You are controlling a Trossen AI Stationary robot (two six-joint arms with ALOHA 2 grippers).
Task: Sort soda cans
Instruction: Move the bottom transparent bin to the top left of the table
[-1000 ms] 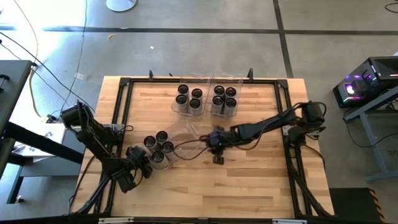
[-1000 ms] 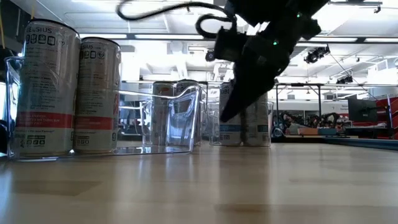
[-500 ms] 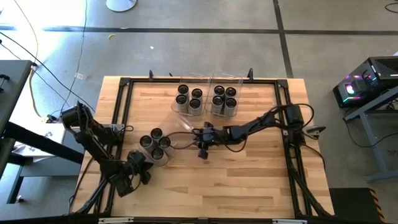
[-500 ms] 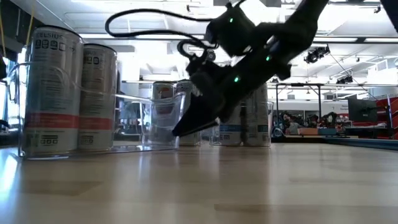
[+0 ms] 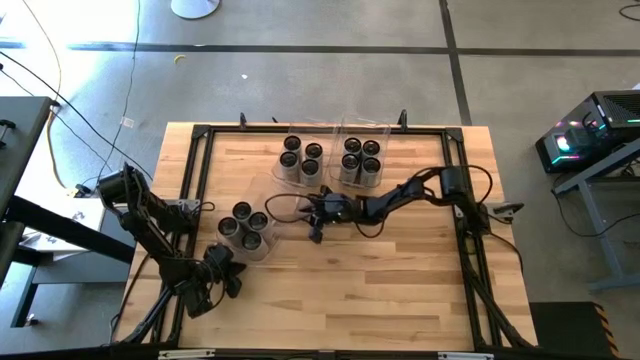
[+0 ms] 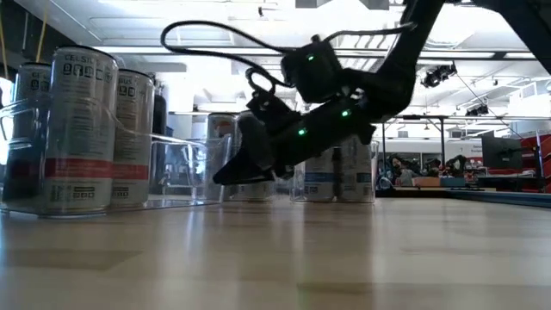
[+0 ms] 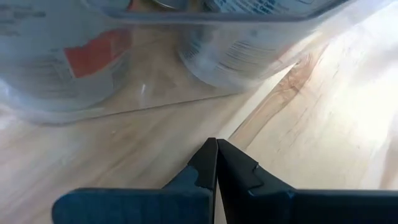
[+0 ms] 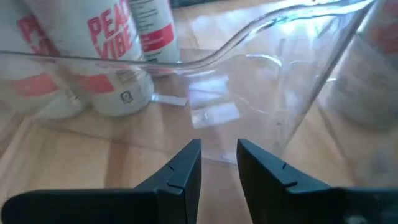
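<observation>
High view first, and we read the sorting as nearly finished: all twelve soda cans already stand inside clear bins, none loose on the desk (image 5: 400, 290). Just ahead of the left end effector (image 5: 222, 268) sit four cans (image 5: 245, 221) in the near bin (image 5: 262, 248). That end effector has its fingers pressed together and holds nothing. Beyond the right end effector (image 5: 316, 232) stand the other two groups — four cans (image 5: 301, 158) in the left far bin (image 5: 280, 172) and four cans (image 5: 361, 156) in the right far bin (image 5: 383, 130).

The right end effector's fingers are slightly parted and empty; its wrist camera looks straight at a clear bin wall (image 8: 298, 118), with red-lettered cans (image 8: 118, 56) behind it.

What seems left, in our judgement, is lining the near bin up with the other two — or nothing at all.

Against a second ago, the near bin with its four cans has slid to the left and away from the left end effector, which has itself drawn back slightly. The right end effector has swept leftward across the middle of the desk, its arm reaching out.
</observation>
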